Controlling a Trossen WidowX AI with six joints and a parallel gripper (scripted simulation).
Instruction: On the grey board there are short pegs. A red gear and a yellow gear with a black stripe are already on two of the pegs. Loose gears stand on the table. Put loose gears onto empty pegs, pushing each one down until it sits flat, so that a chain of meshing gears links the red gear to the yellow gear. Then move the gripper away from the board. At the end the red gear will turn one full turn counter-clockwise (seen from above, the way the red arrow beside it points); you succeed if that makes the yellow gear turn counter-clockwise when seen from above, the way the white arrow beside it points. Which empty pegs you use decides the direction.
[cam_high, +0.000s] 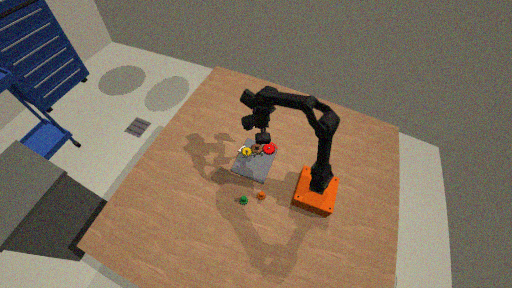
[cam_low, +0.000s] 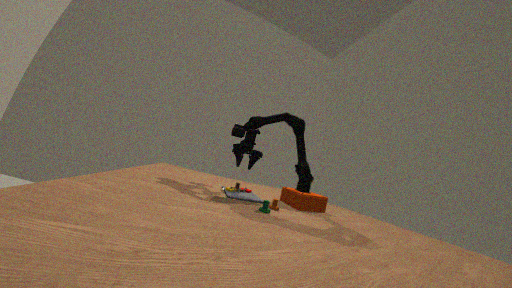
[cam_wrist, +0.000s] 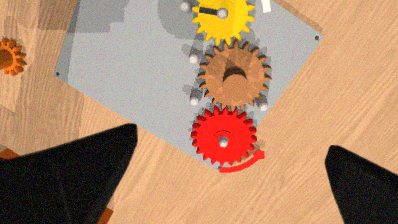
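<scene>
The grey board lies on the table. The red gear and the yellow gear with a black stripe sit on it. A brown gear with a knob stands between them; its teeth appear to meet both in the wrist view. Whether it sits fully flat is hard to tell. An orange gear and a green gear stand on the table. My gripper is open and empty, above the board.
Bare pegs stand beside the gears. The red arrow is beside the red gear, and part of the white arrow is beside the yellow gear. The orange arm base stands right of the loose gears.
</scene>
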